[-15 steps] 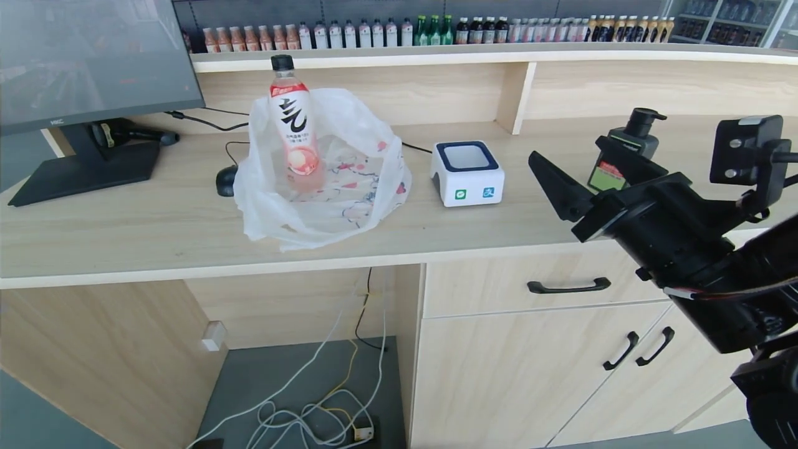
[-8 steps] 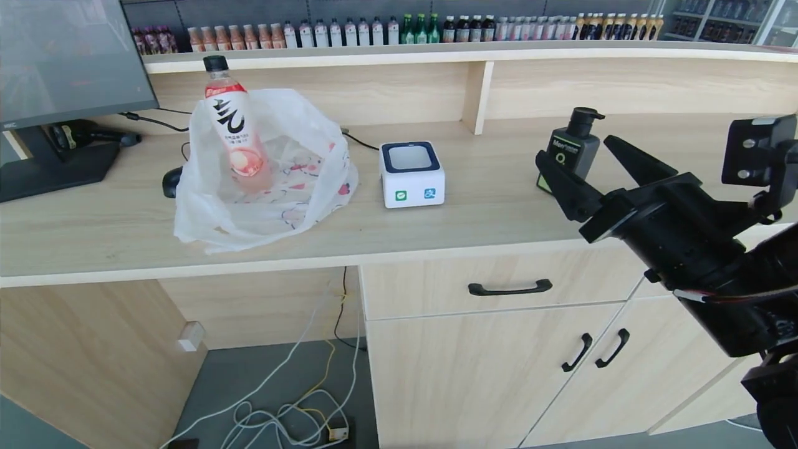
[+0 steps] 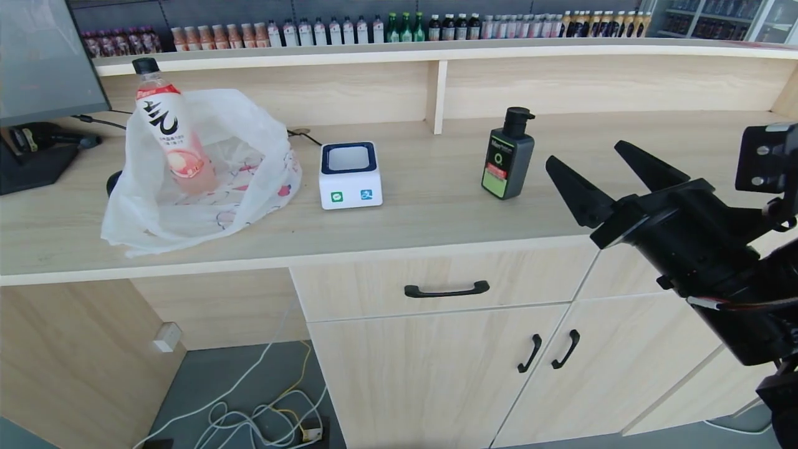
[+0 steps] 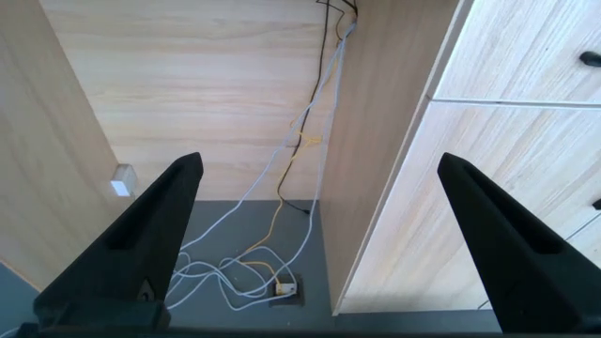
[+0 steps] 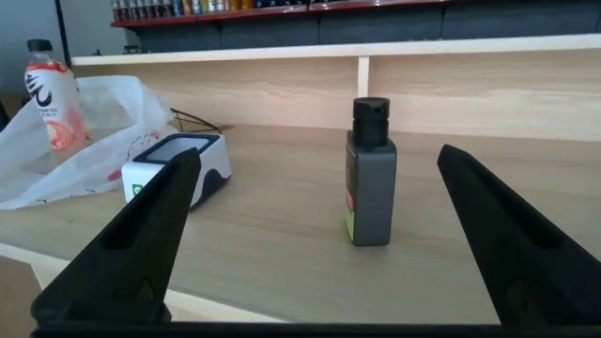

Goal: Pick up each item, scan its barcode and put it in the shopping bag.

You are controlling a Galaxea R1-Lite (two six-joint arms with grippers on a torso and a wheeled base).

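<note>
Counter (image 3: 436, 212) — pale wood grain, matt. Shopping bag (image 3: 249, 134) — thin, crinkled, translucent plastic. Pump bottle (image 3: 512, 163) matt grey plastic; scanner (image 3: 349, 185) smooth white plastic.

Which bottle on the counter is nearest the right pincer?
The dark pump bottle, standing bare beside the scanner; the pink drink bottle stands farther off, inside the bag.

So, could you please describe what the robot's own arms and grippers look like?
The right gripper is matte black, with two long wedge-shaped fingers tapering to points from a blocky black body. Thin red and white wires run at its wrist, near a black bracket with silver screws. The left gripper has the same black tapered fingers.
</note>
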